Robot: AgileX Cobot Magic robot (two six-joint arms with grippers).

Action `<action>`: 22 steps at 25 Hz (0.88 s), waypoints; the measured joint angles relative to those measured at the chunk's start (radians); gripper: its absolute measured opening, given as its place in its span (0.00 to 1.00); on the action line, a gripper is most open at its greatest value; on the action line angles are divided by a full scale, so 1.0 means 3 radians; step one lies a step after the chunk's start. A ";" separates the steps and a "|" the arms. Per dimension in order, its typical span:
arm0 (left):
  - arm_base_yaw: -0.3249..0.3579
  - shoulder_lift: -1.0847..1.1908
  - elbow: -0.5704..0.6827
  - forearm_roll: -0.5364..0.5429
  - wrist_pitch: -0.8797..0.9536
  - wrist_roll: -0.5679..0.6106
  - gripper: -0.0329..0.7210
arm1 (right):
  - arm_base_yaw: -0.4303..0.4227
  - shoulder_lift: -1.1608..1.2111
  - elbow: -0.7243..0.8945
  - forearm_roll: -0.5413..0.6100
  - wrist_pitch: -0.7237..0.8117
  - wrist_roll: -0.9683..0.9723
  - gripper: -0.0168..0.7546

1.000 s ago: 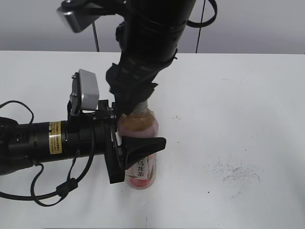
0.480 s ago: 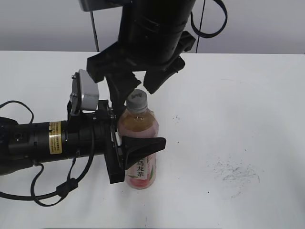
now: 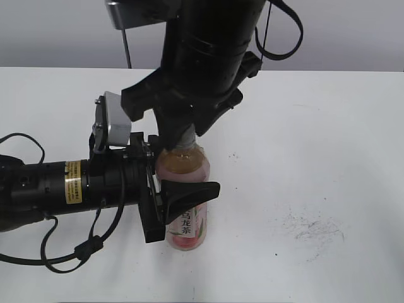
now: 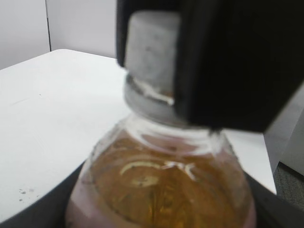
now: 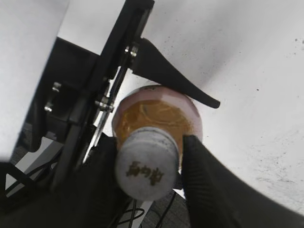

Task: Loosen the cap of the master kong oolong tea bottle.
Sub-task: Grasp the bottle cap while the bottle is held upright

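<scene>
The master kong oolong tea bottle (image 3: 184, 169) stands upright on the white table (image 3: 328, 126), with its pink label low on the body. My left gripper (image 3: 196, 189) comes in from the left and is shut on the bottle's body; its dark fingers frame the bottle (image 4: 161, 190) in the left wrist view. My right gripper (image 3: 182, 136) hangs down over the bottle top, its fingers on either side of the white-grey cap (image 5: 145, 164), closing on it. The cap (image 4: 149, 52) is partly covered by a black finger. In the exterior view the cap is almost hidden.
Dark scuff marks (image 3: 312, 227) lie on the table to the right of the bottle. Black cables (image 3: 63, 259) trail by the left arm at the front left. The right arm's bulk fills the space above the bottle.
A few seconds ago my right gripper held the cap. It then lifted, opened and turned, baring the cap. Now it is back down and closing on the cap. The left gripper and bottle stayed put.
</scene>
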 joint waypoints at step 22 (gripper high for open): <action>-0.0003 0.0000 0.0000 0.0029 -0.0010 0.0048 0.63 | 0.0003 -0.0020 0.0000 -0.0001 0.0016 -0.7886 0.39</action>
